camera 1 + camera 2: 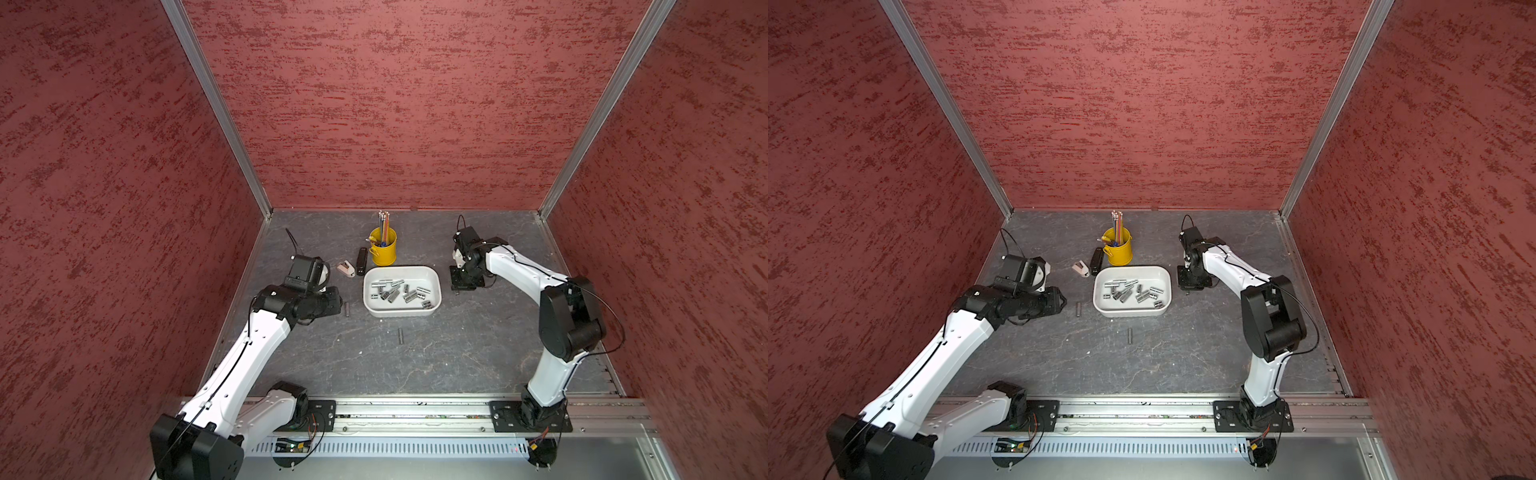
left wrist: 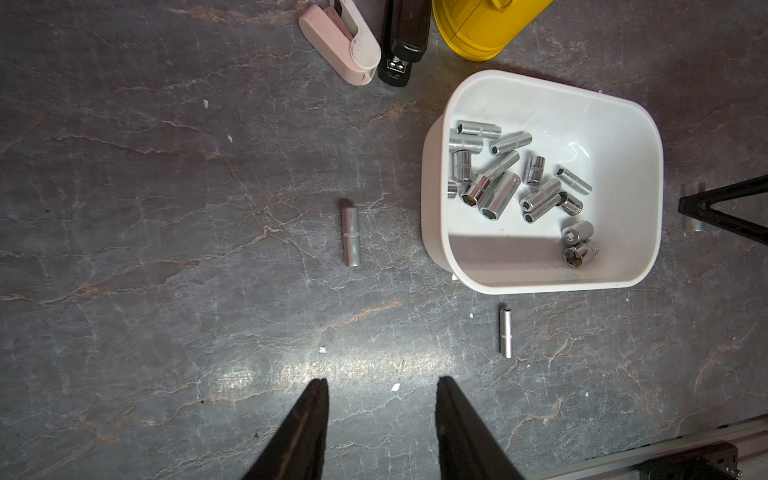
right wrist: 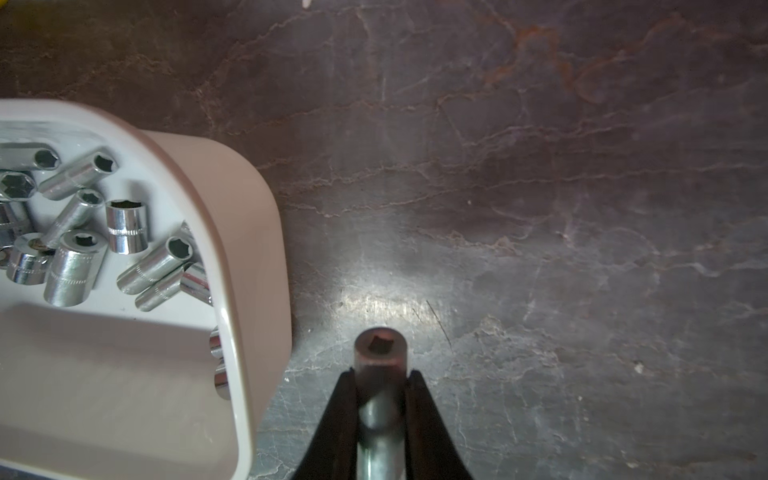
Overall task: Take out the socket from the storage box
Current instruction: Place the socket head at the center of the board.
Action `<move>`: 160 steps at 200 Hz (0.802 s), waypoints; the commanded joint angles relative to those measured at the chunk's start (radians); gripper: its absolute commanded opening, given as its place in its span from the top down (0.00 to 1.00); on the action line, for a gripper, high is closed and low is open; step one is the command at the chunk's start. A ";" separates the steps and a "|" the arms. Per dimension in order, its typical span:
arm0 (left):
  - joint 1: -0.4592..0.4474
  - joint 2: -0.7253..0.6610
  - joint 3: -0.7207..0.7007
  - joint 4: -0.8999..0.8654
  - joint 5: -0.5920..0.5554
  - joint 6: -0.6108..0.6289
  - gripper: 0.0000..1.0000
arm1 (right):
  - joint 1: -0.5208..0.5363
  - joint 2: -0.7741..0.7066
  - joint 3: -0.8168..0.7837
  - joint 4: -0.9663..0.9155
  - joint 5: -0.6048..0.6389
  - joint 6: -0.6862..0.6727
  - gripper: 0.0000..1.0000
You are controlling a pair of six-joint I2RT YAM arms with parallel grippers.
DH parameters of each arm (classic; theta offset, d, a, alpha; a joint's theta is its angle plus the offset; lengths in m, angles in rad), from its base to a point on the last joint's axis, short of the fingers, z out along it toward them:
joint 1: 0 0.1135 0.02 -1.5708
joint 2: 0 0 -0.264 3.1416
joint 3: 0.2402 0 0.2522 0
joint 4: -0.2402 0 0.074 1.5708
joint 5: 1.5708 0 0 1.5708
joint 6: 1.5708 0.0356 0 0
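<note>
Beside the white, shallow, round-cornered plastic storage box [image 1: 399, 313], on its right-arm side, the right end effector [image 3: 381, 374] is clamped on a slim chrome steel socket [image 3: 380, 349] and holds it low over the dark grey, veined stone-look desk [image 1: 457, 353]. Whether the socket's end touches the desk cannot be told. This socket is out of the box but not yet let go.

Two more slim chrome sockets lie flat on the desk outside the box. One [image 2: 350, 237] is between the box and the left arm, and another [image 2: 505, 332] is just in front of the box's near wall. The left end effector [image 2: 381, 380] hangs over bare desk, its black fingers parted with nothing between them.

Inside the box lies a heap of chrome sockets of mixed lengths [image 2: 498, 195], roughly a dozen or more. By my reading, three are out, counting the one in hand. If the box is to be emptied, most of the work is left. The step now due is setting the held socket down and releasing it.
</note>
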 commanded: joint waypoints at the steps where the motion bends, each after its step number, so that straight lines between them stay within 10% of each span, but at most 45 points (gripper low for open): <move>1: 0.005 0.008 -0.011 0.024 0.011 0.012 0.55 | 0.007 0.036 -0.003 0.067 0.006 0.031 0.87; 160: 0.007 0.011 -0.011 0.024 0.005 0.012 0.54 | 0.020 0.156 -0.022 0.109 0.031 0.055 0.78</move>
